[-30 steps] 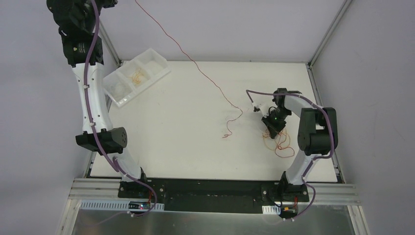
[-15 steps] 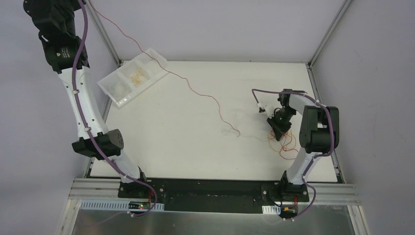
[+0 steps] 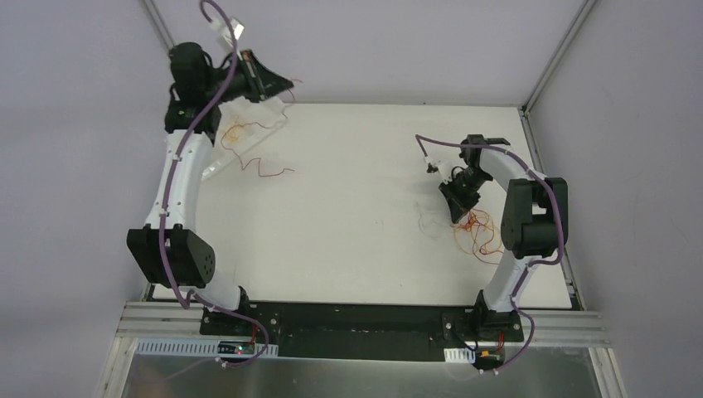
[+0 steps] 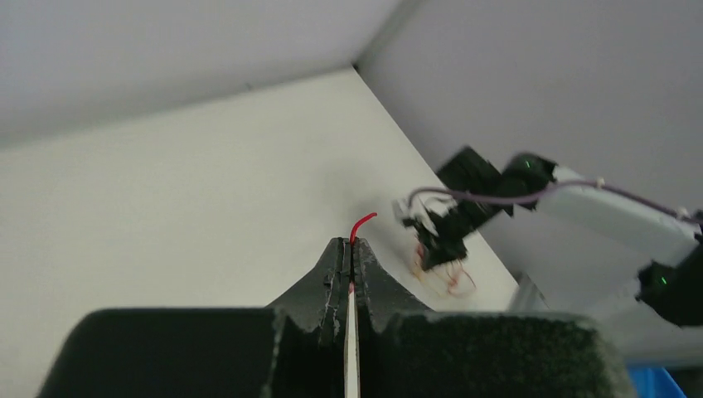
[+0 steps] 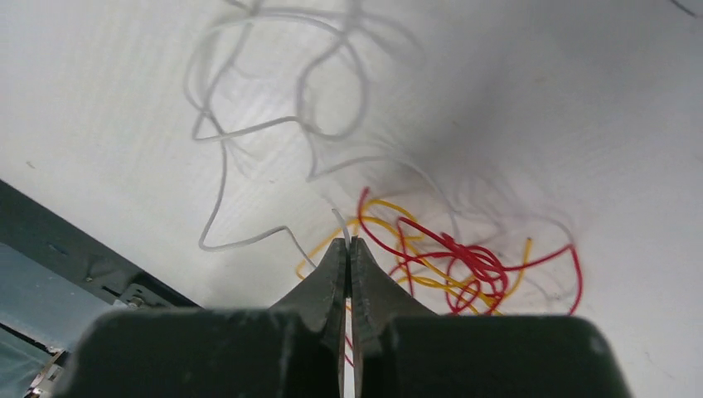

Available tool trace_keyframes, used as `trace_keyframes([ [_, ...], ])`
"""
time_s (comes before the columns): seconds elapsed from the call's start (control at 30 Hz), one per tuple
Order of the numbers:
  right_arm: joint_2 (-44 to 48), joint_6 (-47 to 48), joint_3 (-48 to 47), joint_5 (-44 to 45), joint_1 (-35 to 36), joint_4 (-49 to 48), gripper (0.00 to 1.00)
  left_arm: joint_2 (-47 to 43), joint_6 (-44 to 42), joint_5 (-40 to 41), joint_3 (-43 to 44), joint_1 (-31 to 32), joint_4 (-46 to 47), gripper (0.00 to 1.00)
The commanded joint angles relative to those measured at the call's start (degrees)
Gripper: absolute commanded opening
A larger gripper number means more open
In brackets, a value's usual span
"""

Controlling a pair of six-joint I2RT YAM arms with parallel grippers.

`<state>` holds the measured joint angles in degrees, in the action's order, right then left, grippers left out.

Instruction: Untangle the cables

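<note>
Grippers are both fully closed. The left gripper is up over the far-left corner of the table, w/ the end of the red cable nipped between its tips. A short red stub curls out past them in the wrist view. From above, the rest of that strand drops from the gripper, crosses the white tray and ends in a few squiggles on the table just right of it. An orange curl sits at the tray, under the arm; which compartment, can't tell.

The right gripper is low over the right side of the table. The tangle of red & yellow cables lies on the table just beside its tips, approx. between the gripper and its arm's base. A pale wire loops loosely across the table next to the tangle — one end runs right up to the fingertips, but whether it is pinched there can't be told. Red cable and tangle lie well apart — opposite sides of the table.
</note>
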<state>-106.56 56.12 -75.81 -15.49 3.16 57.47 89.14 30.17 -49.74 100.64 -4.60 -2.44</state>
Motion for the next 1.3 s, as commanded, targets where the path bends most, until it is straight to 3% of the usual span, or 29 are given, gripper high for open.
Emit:
trace_keyframes([
  [0.0,3.09,-4.29,-2.24,-4.40,3.25,4.11,0.00,-4.49,-2.74,-9.89,-8.64,4.03,-0.37,0.00],
  [0.1,3.44,-6.13,-3.05,-5.45,3.76,4.56,0.00,-4.51,-9.82,-7.20,-8.16,3.79,-8.57,0.00],
  [0.3,4.79,-7.61,-3.33,-6.02,4.55,4.92,0.00,-0.86,-31.11,13.41,-4.64,1.48,-31.57,0.00],
  [0.4,5.36,-8.15,-3.00,-6.05,4.84,4.97,0.00,1.78,-42.81,20.17,-7.23,1.52,-38.51,0.00],
  [0.5,5.42,-8.22,-2.73,-5.84,5.02,5.12,0.00,5.03,-49.17,24.02,-9.90,1.46,-41.95,0.00],
  [0.53,5.40,-8.28,-2.68,-5.87,5.09,5.25,0.00,6.05,-49.58,26.12,-10.31,1.42,-41.98,0.09],
  [0.63,5.50,-8.29,-2.65,-5.79,5.28,5.62,0.00,9.98,-45.15,30.52,-8.68,-0.43,-41.96,0.49],
  [0.7,5.72,-8.21,-2.51,-5.58,5.28,5.67,0.00,11.94,-39.25,30.65,-7.83,-3.68,-41.07,0.63],
  [0.77,5.69,-8.16,-2.44,-5.56,5.29,5.96,0.00,13.40,-34.86,27.52,-8.05,-6.34,-40.21,0.96],
  [1.0,5.40,-8.46,-2.25,-5.48,5.39,5.99,0.00,12.58,-34.84,18.28,-17.66,-6.63,-35.73,0.99],
  [1.27,4.52,-8.79,-2.10,-5.53,5.77,6.16,0.00,16.35,-32.47,21.62,-21.03,-2.56,-28.97,0.99],
])
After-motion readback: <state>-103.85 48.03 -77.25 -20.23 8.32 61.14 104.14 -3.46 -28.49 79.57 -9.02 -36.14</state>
